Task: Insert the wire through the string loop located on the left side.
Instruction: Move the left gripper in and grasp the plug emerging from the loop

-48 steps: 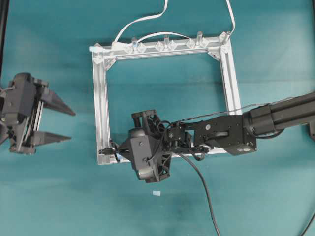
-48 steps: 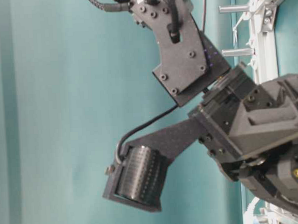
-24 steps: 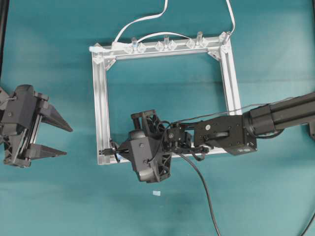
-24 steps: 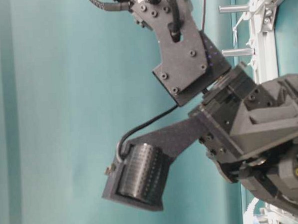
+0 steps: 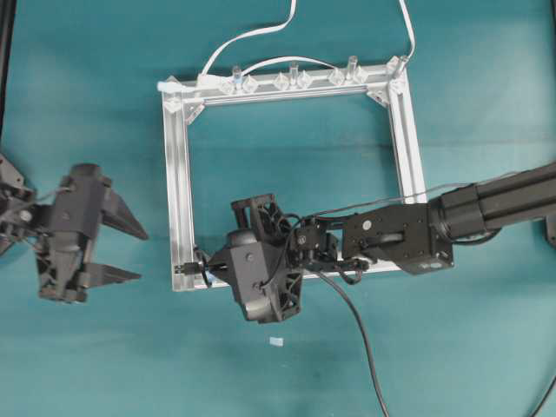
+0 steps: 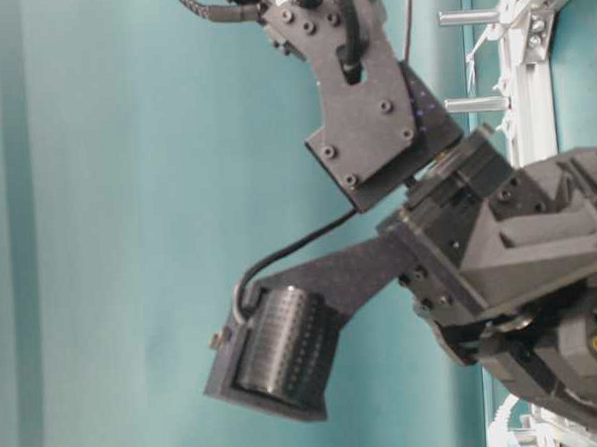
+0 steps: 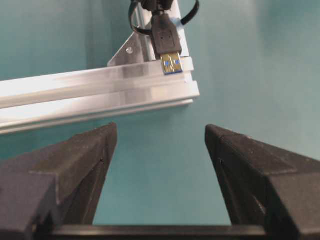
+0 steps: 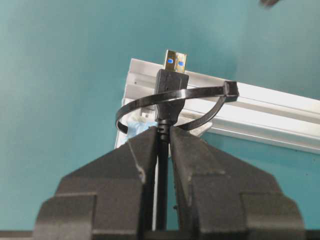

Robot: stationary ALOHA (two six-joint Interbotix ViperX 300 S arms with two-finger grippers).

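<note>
We keep our left gripper (image 5: 122, 252) spread wide just off the left rail of the aluminium frame (image 5: 179, 174), ready, we judge, to take the plug. At the frame's lower-left corner the wire (image 8: 170, 90) already pokes through the string loop (image 8: 200, 97). Our right gripper (image 8: 162, 145) pinches the wire just behind the plug, steadying it for the handover.
</note>
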